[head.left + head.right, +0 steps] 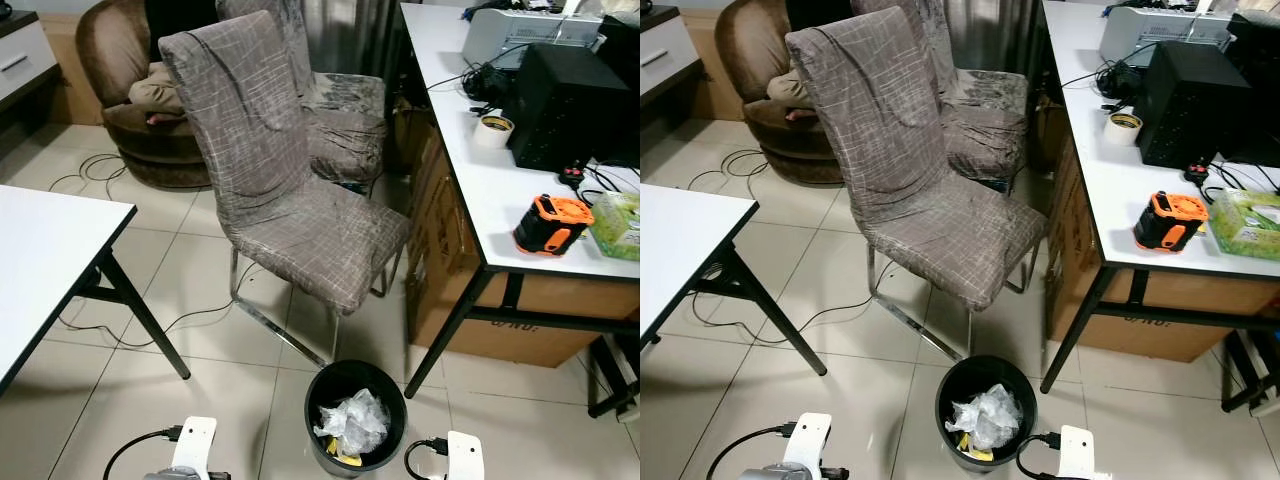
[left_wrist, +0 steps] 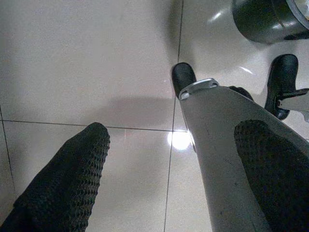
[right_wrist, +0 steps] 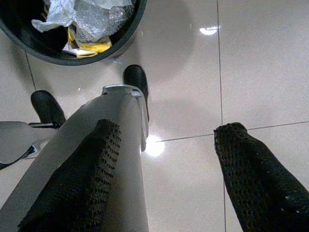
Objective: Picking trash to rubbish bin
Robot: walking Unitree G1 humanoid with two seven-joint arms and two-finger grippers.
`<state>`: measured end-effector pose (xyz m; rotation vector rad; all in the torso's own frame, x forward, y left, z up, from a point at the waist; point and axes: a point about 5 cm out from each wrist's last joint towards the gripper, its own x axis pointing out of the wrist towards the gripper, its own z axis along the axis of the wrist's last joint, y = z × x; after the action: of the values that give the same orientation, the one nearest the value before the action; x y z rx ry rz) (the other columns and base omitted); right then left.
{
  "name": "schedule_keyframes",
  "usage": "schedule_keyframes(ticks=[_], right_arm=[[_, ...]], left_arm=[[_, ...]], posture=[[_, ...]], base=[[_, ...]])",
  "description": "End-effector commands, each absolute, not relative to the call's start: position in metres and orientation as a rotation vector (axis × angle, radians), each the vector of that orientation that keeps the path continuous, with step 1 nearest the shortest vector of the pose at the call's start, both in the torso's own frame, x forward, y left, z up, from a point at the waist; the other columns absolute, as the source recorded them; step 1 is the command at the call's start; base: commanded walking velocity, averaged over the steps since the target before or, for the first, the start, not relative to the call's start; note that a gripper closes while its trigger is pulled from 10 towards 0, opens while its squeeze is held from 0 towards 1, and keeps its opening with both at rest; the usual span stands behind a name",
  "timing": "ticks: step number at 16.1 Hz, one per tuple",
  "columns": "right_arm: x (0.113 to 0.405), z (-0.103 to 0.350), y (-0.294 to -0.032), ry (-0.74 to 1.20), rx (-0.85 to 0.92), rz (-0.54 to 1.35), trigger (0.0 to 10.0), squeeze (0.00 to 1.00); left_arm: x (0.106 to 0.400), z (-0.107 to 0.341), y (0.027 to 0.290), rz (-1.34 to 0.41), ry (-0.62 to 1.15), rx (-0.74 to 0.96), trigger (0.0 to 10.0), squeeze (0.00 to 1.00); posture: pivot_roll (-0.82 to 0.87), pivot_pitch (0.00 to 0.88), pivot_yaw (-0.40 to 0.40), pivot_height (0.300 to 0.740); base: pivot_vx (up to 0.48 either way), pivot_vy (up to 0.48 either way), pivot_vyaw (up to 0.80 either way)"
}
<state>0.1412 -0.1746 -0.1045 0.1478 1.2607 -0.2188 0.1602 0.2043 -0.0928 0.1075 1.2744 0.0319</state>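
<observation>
round black plastic bin at 6 o'clock on glossy tile floor, w/ crinkly clear plastic trash inside. both grippers spread wide, empty, over tile: left gripper, right gripper. fabric-covered chair at 12 o'clock behind bin.

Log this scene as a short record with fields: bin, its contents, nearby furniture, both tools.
bin: black rubbish bin on the tiled floor, just ahead of the robot
contents: crumpled clear plastic, something yellow beneath
chair: grey patterned chair behind the bin
desk: white desk on the robot's right, holding a tape roll and an orange device
left tool: open, empty, over floor
right tool: open, empty, beside the bin
</observation>
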Motion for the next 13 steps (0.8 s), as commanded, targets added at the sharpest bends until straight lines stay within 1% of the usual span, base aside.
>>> schedule_keyframes(ticks=[1, 2, 3, 4, 5, 6, 7, 8, 9, 10, 11, 12, 13], right_arm=[[0.147, -0.103, -0.173, 1.227, 0.154, -0.222, 10.0, 0.00], [0.177, -0.090, -0.172, 1.053, -0.058, -0.092, 10.0, 0.00], [0.200, -0.076, -0.162, 0.876, -0.227, 0.076, 10.0, 0.00], [0.207, -0.070, -0.154, 0.801, -0.275, 0.159, 10.0, 0.00], [0.213, -0.063, -0.149, 0.726, -0.271, 0.221, 10.0, 0.61], [0.221, -0.048, -0.147, 0.606, -0.125, 0.254, 10.0, 1.00], [0.228, -0.034, -0.155, 0.529, -0.112, 0.216, 10.0, 1.00], [0.238, -0.007, -0.161, 0.424, -0.089, 0.232, 10.0, 1.00], [0.240, 0.009, -0.161, 0.374, -0.103, 0.250, 10.0, 1.00], [0.239, 0.022, -0.161, 0.340, -0.086, 0.254, 10.0, 1.00], [0.235, 0.035, -0.159, 0.306, -0.063, 0.261, 10.0, 1.00], [0.222, 0.048, -0.160, 0.276, -0.055, 0.287, 10.0, 1.00], [0.216, 0.064, -0.165, 0.234, -0.066, 0.235, 10.0, 1.00]], left_arm=[[0.168, -0.089, 0.208, 0.056, 1.220, 0.131, 10.0, 0.00], [0.197, -0.073, 0.213, 0.124, 0.973, -0.041, 10.0, 0.00], [0.211, -0.062, 0.209, -0.012, 0.861, 0.006, 10.0, 0.00], [0.214, -0.057, 0.206, -0.092, 0.797, 0.136, 10.0, 0.00], [0.213, -0.054, 0.206, -0.111, 0.748, 0.179, 10.0, 1.00], [0.215, -0.042, 0.212, -0.084, 0.657, 0.068, 10.0, 1.00], [0.220, -0.024, 0.221, -0.063, 0.543, 0.097, 10.0, 1.00], [0.226, 0.006, 0.226, -0.096, 0.419, 0.178, 10.0, 1.00], [0.233, 0.028, 0.224, -0.113, 0.279, 0.192, 10.0, 1.00], [0.236, 0.049, 0.222, -0.157, 0.237, 0.178, 10.0, 1.00], [0.233, 0.071, 0.214, -0.189, 0.183, 0.149, 10.0, 1.00], [0.224, 0.100, 0.193, -0.194, 0.094, 0.093, 10.0, 1.00], [0.226, 0.115, 0.178, -0.180, 0.042, 0.107, 10.0, 1.00]], posture=[[-0.03, 0.000, -0.007, 0.740], [-0.03, 0.000, -0.003, 0.740], [-0.02, 0.000, -0.002, 0.740], [-0.02, 0.000, 0.000, 0.740], [-0.02, 0.000, 0.000, 0.740], [-0.02, 0.000, -0.006, 0.740], [-0.01, 0.000, -0.006, 0.740], [0.00, 0.000, -0.020, 0.740], [0.01, 0.000, -0.038, 0.740], [0.02, 0.000, -0.046, 0.740], [0.02, 0.000, -0.040, 0.740], [0.02, 0.000, -0.011, 0.740], [-0.02, 0.000, 0.027, 0.740]], base=[[0.000, 0.000, 0.00], [0.000, 0.000, 0.00], [0.000, 0.000, 0.00], [0.000, 0.000, 0.00], [0.000, 0.000, 0.00], [0.000, 0.000, 0.00], [0.000, 0.000, 0.00], [0.000, 0.000, 0.00], [0.000, 0.000, 0.00], [0.000, 0.000, 0.00], [0.000, 0.000, 0.00], [0.000, 0.000, 0.00], [0.000, 0.000, 0.00]])
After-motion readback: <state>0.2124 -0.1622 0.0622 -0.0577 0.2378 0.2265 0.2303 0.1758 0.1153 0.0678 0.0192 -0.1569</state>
